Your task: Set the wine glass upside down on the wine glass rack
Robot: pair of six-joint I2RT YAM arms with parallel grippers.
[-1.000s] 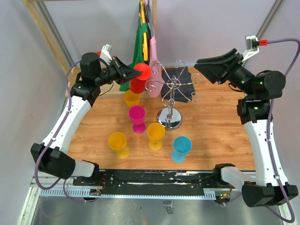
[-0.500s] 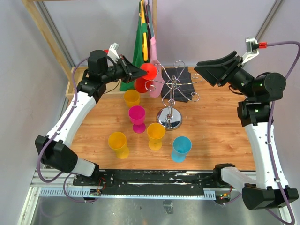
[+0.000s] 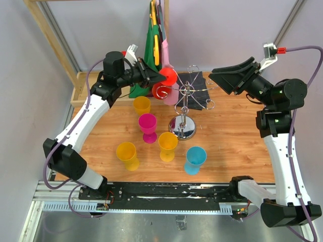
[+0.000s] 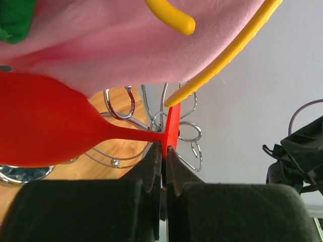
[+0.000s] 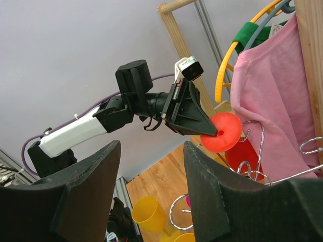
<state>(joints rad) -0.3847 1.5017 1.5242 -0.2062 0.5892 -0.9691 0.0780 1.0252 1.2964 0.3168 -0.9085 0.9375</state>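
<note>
wooden table (image 3: 227,136) carries the wine glass rack (image 3: 184,108); at the rack's upper left loops, the left gripper (image 3: 161,76) clamps the red wine glass (image 3: 170,76) by its foot, bowl down; right gripper (image 3: 217,76) hovers beyond the rack's right, fingers apart

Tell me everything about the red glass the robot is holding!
The red wine glass looks like solid, glossy plastic, with a rounded bowl, a thin stem and a flat round foot. The left gripper has its jaws shut on the foot's edge. The glass is up in the air, tipped over with the bowl lower than the foot. It sits right by the spiral loops of the chrome wine glass rack, next to a hanging pink cloth. I cannot tell whether it touches the wire.
</note>
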